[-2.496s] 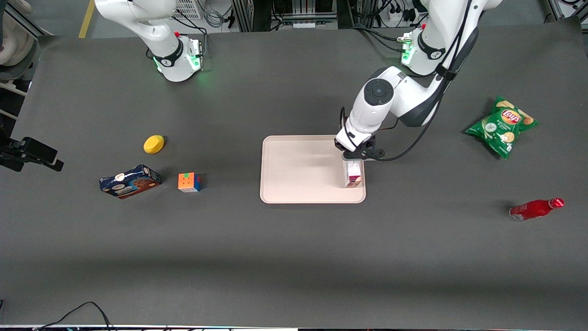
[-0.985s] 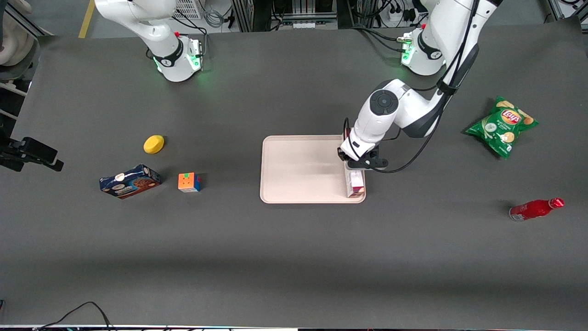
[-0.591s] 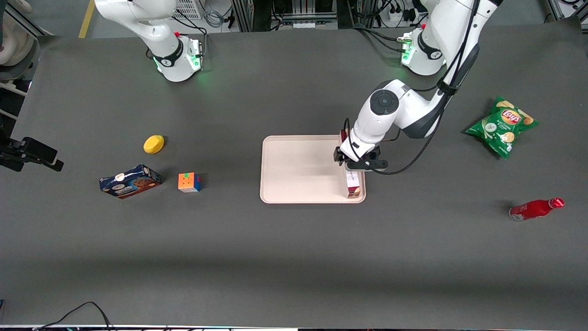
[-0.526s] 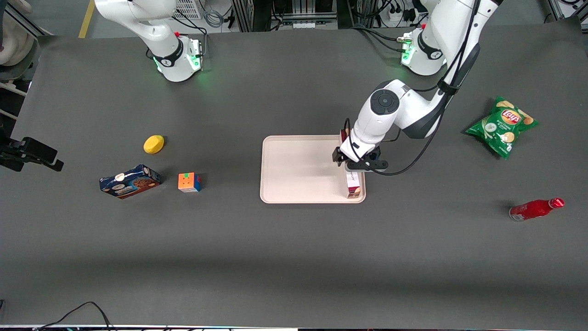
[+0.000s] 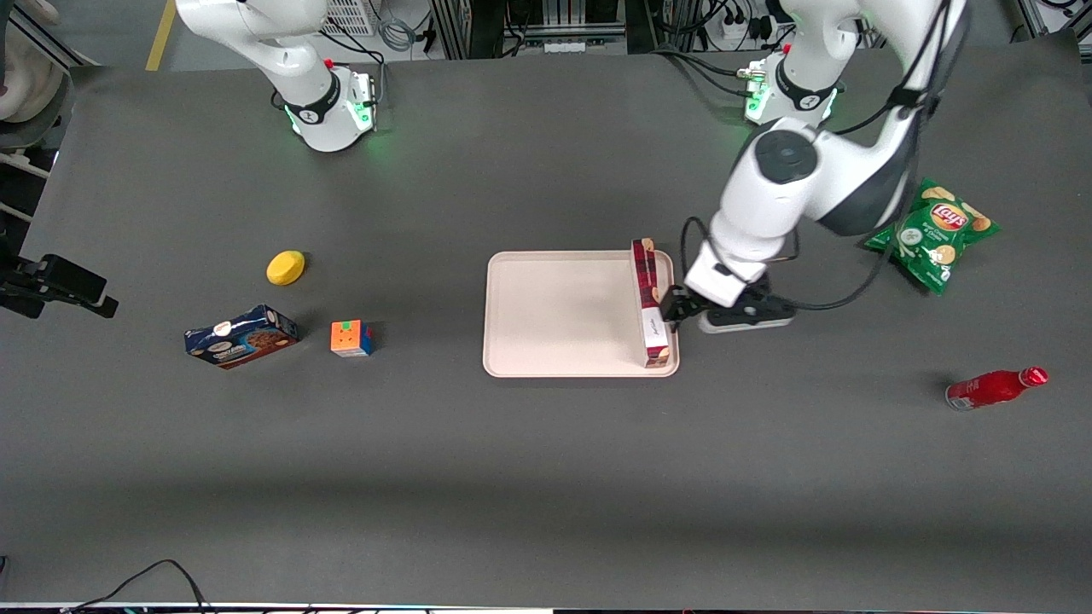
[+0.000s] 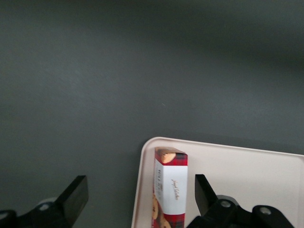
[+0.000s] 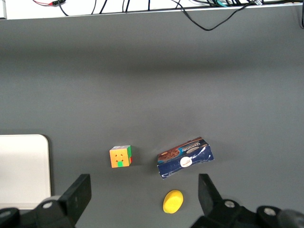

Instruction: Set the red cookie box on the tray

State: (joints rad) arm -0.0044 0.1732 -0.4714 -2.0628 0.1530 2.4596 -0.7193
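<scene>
Red cookie box (image 5: 650, 300) on tray (image 5: 554, 315), jaws (image 5: 682, 309) beside

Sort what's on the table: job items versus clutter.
Job: red cookie box, lying on the tray along its edge toward the working arm; gripper, fingers open, beside the box, off it.

Clutter: blue cookie box, puzzle cube, yellow object, chips bag, red bottle.

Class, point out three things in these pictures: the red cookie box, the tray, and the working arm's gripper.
red cookie box (image 5: 650, 300): front view, on its plaid long side.
tray (image 5: 554, 311): front view, on its bare floor.
gripper (image 6: 137, 195): left wrist view, midway between its open fingertips, above the box.
</scene>
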